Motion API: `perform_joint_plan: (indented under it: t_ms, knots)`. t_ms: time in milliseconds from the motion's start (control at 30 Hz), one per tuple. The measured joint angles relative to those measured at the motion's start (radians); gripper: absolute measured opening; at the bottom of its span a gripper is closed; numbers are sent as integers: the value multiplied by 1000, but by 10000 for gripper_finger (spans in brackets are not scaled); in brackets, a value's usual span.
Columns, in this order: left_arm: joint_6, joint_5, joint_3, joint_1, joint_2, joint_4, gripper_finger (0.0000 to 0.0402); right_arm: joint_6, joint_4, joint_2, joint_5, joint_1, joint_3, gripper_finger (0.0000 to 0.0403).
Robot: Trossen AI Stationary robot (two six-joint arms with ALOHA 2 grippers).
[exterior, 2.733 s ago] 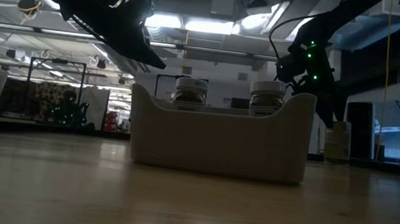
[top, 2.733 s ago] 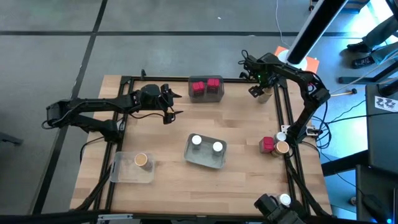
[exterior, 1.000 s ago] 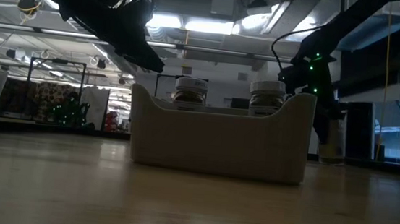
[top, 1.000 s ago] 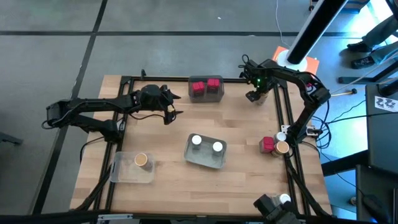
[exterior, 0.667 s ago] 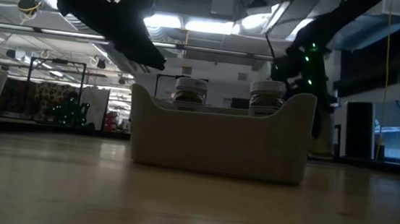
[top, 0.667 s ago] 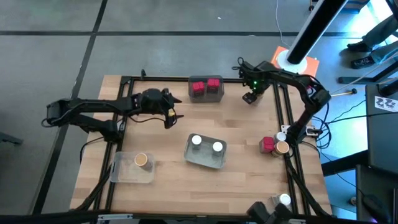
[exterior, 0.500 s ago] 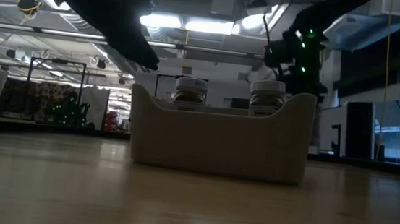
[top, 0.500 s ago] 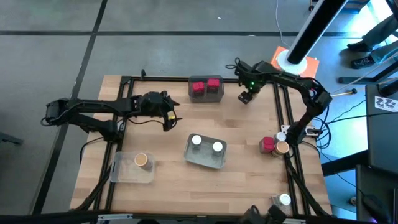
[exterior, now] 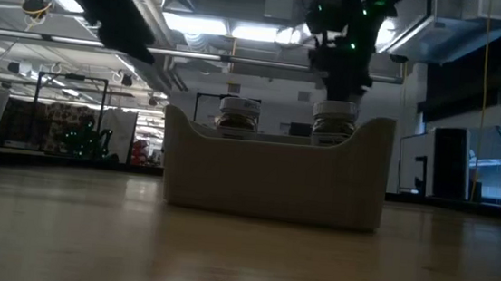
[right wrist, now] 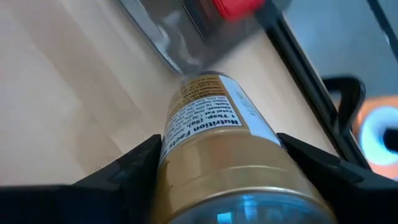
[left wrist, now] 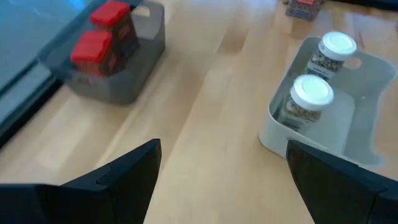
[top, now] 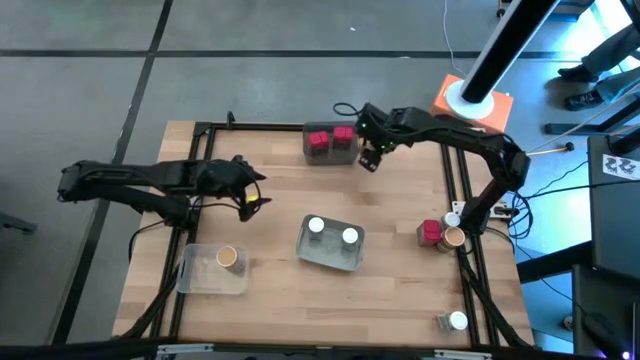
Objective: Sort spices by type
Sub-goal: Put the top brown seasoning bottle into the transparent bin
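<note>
My right gripper (top: 368, 156) hangs above the table just right of the far grey tray (top: 352, 152) and is shut on a round tan-topped jar (right wrist: 214, 134). That tray holds two red blocky jars (top: 331, 138). My left gripper (top: 246, 196) is open over bare wood at the left, touching nothing. Two white-topped jars (top: 331, 231) stand in the middle tray (top: 326, 258). One tan-topped jar (top: 227, 257) stands in the clear tray (top: 196, 281). A red jar (top: 430, 232) and a tan-topped jar (top: 453, 238) stand at the right edge, and a white-topped jar (top: 457, 321) stands near the right corner. My right gripper pinches the tan-topped jar between its two fingers (right wrist: 134, 171), one on each side of the jar's round body (right wrist: 186, 158). The jar is lifted clear of the table and its labelled part (right wrist: 208, 115) sticks out beyond the fingertips.
The black frame rail (top: 455, 200) runs along the table's right side, with cables beside it. Bare wood lies between the far tray and the middle tray (left wrist: 205, 93). In the low view the middle tray (exterior: 275, 174) fills the centre, with the right arm (exterior: 341, 39) above it.
My right gripper has lifted the tan-topped jar off the table at the far right corner and carried it toward the table's left, along the far edge, up to the red jars' tray. My left gripper has moved toward the left and near edges.
</note>
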State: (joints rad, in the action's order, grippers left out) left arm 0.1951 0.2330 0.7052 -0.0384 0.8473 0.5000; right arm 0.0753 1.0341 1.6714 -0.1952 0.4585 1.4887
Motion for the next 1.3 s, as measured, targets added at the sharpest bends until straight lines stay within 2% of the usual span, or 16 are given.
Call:
perform_joint_plan:
  t_ms: [400,667,900,1167,1300]
  knots:
    - [180,17,0,95,-114,177,329,78,-259,-1,78,-222,58,282]
    - [274,18,0,196,-122,235,329,86,-525,59,130,-391,58,282]
    - [325,37,0,269,-121,274,329,85,-653,130,152,-482,60,282]
    - [367,85,0,308,-121,313,329,70,-584,300,162,-559,275,282]
    - [367,85,0,307,-121,313,329,55,-470,394,163,-598,413,282]
